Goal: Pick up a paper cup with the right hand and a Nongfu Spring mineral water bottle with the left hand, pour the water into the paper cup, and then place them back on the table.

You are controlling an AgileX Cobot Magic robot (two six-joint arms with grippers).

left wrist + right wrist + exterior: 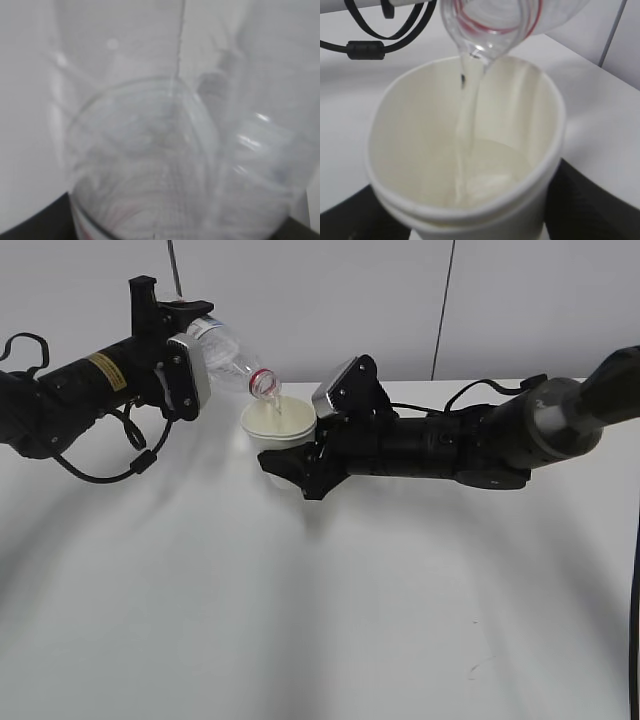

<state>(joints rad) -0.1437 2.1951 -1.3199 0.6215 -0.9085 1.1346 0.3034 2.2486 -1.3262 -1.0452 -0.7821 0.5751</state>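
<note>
The left end effector (190,325) is clenched on one bottle (228,352), tilted neck-down, mouth above the cup rim. Clear plastic walls likely flex under squeeze; hold toward the base, where it is gripped now. It probably lightens as it empties.

A stream of water (465,130) falls into one paper cup (278,427), partly filled and held above the table (320,600).

The right end effector (292,472) grasps the cup by its lower wall. Paper is thin and crushable, likely softer when wet; keep grip force low and the cup upright.

Count: one bottle, one cup, two arms.
</note>
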